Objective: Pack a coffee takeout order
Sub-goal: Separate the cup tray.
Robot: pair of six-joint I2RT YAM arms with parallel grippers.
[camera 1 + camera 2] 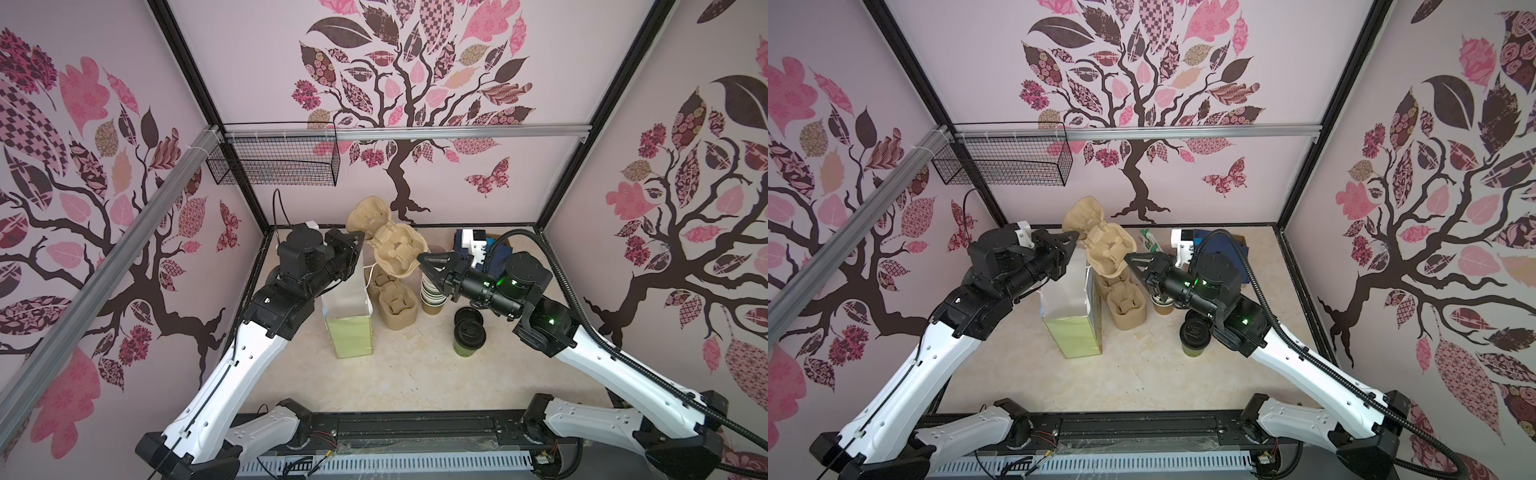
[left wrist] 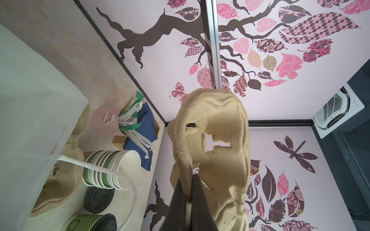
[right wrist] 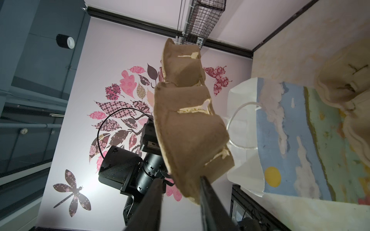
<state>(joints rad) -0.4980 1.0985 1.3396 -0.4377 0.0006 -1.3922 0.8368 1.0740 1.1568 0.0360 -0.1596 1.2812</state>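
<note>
Both top views look down from high above the front edge toward the back wall (image 1: 519, 187), taking in the whole table (image 1: 415, 374). Each wrist camera sits close to the raised pulp carrier (image 2: 216, 140), viewing it from opposite sides; both also share the paper bag (image 3: 246, 172)

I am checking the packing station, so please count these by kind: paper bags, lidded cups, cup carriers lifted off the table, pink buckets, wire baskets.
Pale green paper bag: 1
Olive-green cup with black lid: 1
Pulp cup carrier held in the air: 1
Pink bucket: 1
Black wire basket: 1
Total: 5
</note>
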